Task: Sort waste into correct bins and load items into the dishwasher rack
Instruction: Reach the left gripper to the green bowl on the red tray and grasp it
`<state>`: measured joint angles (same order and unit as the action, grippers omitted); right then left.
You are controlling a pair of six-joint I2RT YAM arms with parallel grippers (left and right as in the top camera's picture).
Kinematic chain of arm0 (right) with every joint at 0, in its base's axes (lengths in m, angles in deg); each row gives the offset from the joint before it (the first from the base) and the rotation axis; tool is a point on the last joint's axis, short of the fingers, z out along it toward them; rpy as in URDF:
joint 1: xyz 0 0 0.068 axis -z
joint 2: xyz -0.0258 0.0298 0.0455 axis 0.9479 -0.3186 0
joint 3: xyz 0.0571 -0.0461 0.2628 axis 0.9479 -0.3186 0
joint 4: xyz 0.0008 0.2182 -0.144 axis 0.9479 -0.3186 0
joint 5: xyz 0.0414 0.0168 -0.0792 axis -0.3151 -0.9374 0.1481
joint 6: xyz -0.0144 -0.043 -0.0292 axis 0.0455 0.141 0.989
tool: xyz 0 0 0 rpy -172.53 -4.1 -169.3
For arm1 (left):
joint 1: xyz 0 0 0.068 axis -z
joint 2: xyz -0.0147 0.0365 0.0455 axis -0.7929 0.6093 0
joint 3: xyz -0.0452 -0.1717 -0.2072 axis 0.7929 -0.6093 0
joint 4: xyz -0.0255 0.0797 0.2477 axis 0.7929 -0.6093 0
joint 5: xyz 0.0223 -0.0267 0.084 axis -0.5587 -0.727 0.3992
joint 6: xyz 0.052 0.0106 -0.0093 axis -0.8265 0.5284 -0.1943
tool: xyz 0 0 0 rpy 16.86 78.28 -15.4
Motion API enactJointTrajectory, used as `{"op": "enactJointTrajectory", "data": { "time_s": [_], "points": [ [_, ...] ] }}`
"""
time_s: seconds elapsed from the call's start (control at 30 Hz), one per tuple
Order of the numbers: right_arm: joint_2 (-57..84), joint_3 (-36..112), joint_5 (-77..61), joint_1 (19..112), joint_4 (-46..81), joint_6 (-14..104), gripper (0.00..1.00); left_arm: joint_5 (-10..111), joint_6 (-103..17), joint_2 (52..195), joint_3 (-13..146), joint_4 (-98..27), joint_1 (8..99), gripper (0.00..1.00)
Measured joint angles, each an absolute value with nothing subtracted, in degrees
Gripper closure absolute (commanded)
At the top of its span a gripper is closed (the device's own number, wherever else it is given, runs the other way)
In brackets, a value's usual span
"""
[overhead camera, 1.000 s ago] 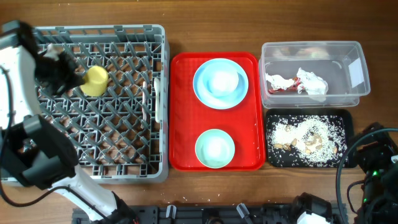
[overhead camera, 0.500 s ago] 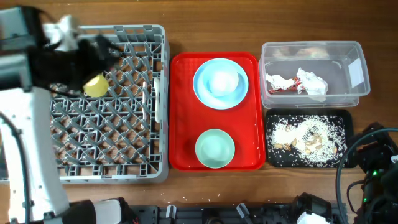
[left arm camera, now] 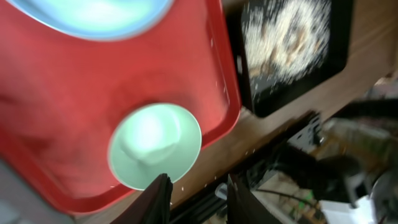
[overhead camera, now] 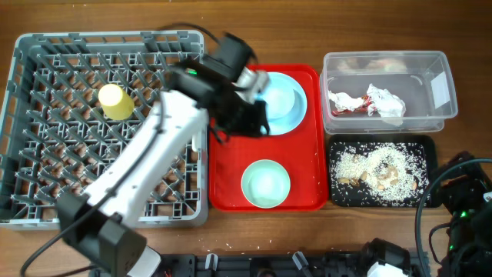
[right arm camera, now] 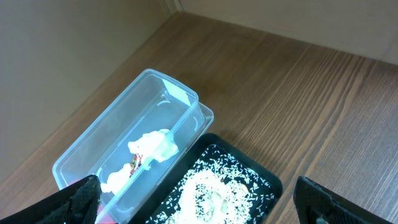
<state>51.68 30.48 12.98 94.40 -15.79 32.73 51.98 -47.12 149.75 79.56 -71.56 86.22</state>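
The yellow cup (overhead camera: 115,101) sits alone in the grey dishwasher rack (overhead camera: 46,200). My left gripper (overhead camera: 250,123) hovers over the red tray (overhead camera: 227,169), at the left edge of the light blue plate (overhead camera: 283,100). Its fingers (left arm camera: 158,199) stand slightly apart with nothing between them. The pale green bowl (overhead camera: 266,183) (left arm camera: 155,146) lies on the tray just in front of it. A crumpled napkin (overhead camera: 380,101) lies in the clear tub (overhead camera: 442,61), and the grainy scraps (overhead camera: 380,169) in the black tray (overhead camera: 337,196). My right gripper (right arm camera: 205,202) stands wide open to the right of the black tray (right arm camera: 249,174), holding nothing.
The right arm (overhead camera: 461,211) rests at the table's front right corner with cables around it. The rack, red tray and bins stand side by side, almost touching. The table's front edge runs just past the green bowl (left arm camera: 249,149).
The left gripper has let go of the yellow cup in the rack and swung right to the red tray, its jaws widening. The right arm has not moved.
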Motion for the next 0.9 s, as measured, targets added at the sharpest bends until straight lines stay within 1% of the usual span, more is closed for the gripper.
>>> {"op": "enactJointTrajectory", "data": {
  "time_s": [0.1, 0.17, 0.2, 0.37, 0.43, 0.5, 0.7, 0.9],
  "points": [
    [51.68, 30.48, 12.98, 94.4, -15.79, 32.73, 0.0, 52.25, -46.29, 152.24, 75.98, -69.25, 92.08, 0.67],
    [51.68, 30.48, 12.98, 94.4, -15.79, 32.73, 0.0, 52.6, -45.11, 154.43, 73.05, -68.13, 97.74, 0.62],
    [51.68, 30.48, 12.98, 94.4, -15.79, 32.73, 0.0, 53.45, -44.13, 154.93, 72.39, -68.07, 99.22, 0.61],
    [51.68, 30.48, 12.98, 94.4, -15.81, 32.73, 0.0, 66.06, -34.56, 156.07, 68.76, -67.48, 106.61, 0.6],
    [51.68, 30.48, 12.98, 94.4, -15.79, 32.73, 0.0, 71.17, -30.49, 156.07, 68.22, -66.49, 108.71, 0.56],
    [51.68, 30.48, 12.98, 94.4, -15.79, 32.73, 0.0, 72.86, -28.87, 156.07, 68.02, -64.66, 109.74, 0.55],
    [51.68, 30.48, 12.98, 94.4, -15.79, 32.73, 0.0, 76.27, -25.77, 156.07, 67.78, -61.88, 116.88, 0.56],
    [51.68, 30.48, 12.98, 94.4, -15.81, 32.73, 0.0, 82.26, -22.71, 156.07, 65.66, -59.67, 118.22, 0.57]
  ]
}}
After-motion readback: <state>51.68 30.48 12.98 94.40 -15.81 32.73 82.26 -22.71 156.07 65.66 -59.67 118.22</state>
